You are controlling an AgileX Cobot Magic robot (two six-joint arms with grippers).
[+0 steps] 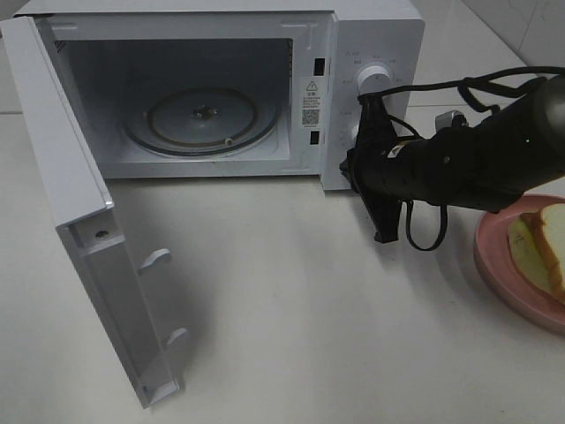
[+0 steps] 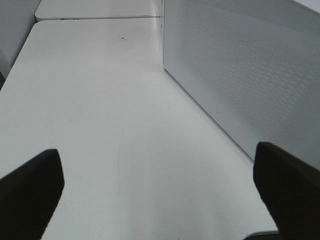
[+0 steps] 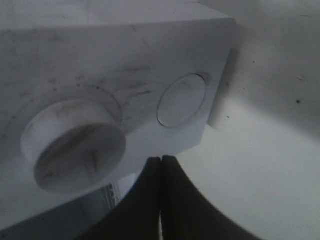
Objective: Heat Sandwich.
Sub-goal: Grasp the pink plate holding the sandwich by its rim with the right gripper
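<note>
The sandwich sits on a pink plate at the table's right edge. The microwave stands along the far edge with its door swung wide. The right gripper, fingers pressed together, points at the control panel close to a knob and round button. The left gripper hangs spread wide over the table beside the oven's open door.

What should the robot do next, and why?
Probably draw the shut right fingers back from the microwave's control panel and move toward the sandwich. The door already stands open, the turntable inside is bare, and the sandwich sits outside on its pink plate, so fetching it looks like the next step.
</note>
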